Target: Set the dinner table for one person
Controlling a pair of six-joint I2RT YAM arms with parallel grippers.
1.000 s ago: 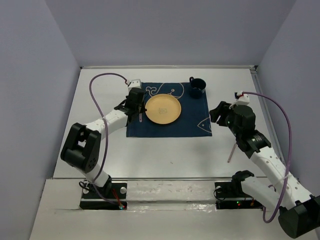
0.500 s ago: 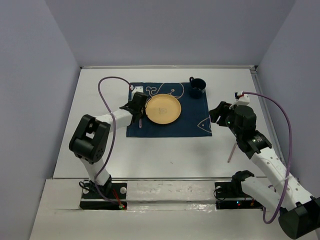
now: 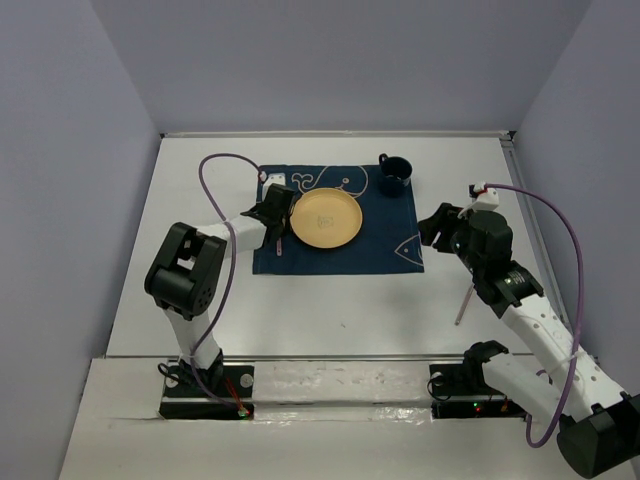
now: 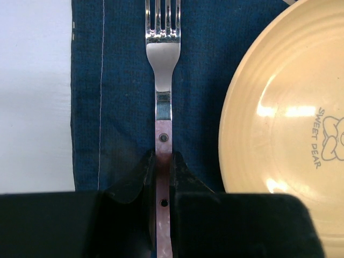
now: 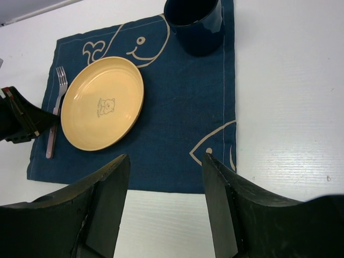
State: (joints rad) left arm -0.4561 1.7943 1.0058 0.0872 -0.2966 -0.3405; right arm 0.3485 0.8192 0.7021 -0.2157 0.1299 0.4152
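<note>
**Current state.** My left claw (image 4: 163,161) is clamped on the pink handle of the fork (image 4: 163,64). The fork lies flat along the left strip of the navy placemat (image 3: 385,250), with its tines toward the far edge. My right claw (image 5: 164,161) hangs with its jaws apart and empty above the placemat's near right corner. The dinner table (image 3: 340,300) carries everything, and the placemat sits toward its far edge.

**Hazards.**
- Lifting before the jaws part would carry the fork up and skew it.
- If one pad clings on release, the handle could swing toward the yellow plate (image 3: 325,220), whose rim lies just beside the fork without touching it.
- Pressing down while retreating could snag the cloth. That would drag the placemat, and the plate and the blue mug (image 5: 194,24) at its far right corner would go with it.
- A thin pink-handled utensil (image 3: 462,300) lies on bare table near the right edge, close under my right forearm. A careless swing there could knock it away. I cannot tell what kind of utensil it is.

**Clearance.**
- The fork has little room on its right, where the plate is, and only a narrow band of cloth to the left hem.
- The safe way out appears to be straight back along the handle, toward the near edge.
- Bare white surface runs wide along the table's left and near sides.
</note>
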